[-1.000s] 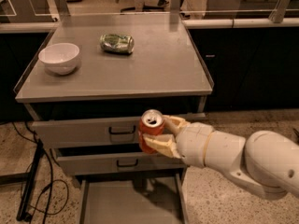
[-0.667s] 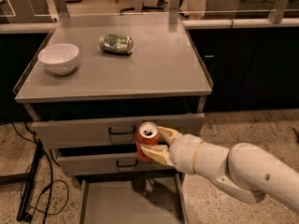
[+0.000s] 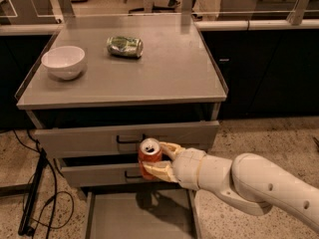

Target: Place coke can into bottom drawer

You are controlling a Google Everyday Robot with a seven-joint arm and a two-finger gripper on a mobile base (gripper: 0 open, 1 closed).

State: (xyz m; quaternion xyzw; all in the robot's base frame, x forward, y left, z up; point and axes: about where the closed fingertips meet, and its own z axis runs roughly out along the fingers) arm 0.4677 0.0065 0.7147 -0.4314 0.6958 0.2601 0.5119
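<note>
The red coke can point(image 3: 149, 157) with a silver top is upright in my gripper point(image 3: 160, 161), whose fingers are shut on it from the right. I hold it in front of the two upper drawers, above the pulled-out bottom drawer point(image 3: 137, 218), a flat grey tray at the bottom edge of the camera view. My white arm comes in from the lower right. The can's shadow falls on the tray's back part.
On the cabinet top point(image 3: 164, 73) stand a white bowl point(image 3: 64, 61) at the left and a dented green-and-silver can point(image 3: 124, 46) lying on its side. Black cables point(image 3: 35, 193) and a stand leg lie on the floor to the cabinet's left. Dark counters run behind.
My gripper has moved left and down with the coke can, now nearer the open bottom drawer. The bowl and the green can have not moved.
</note>
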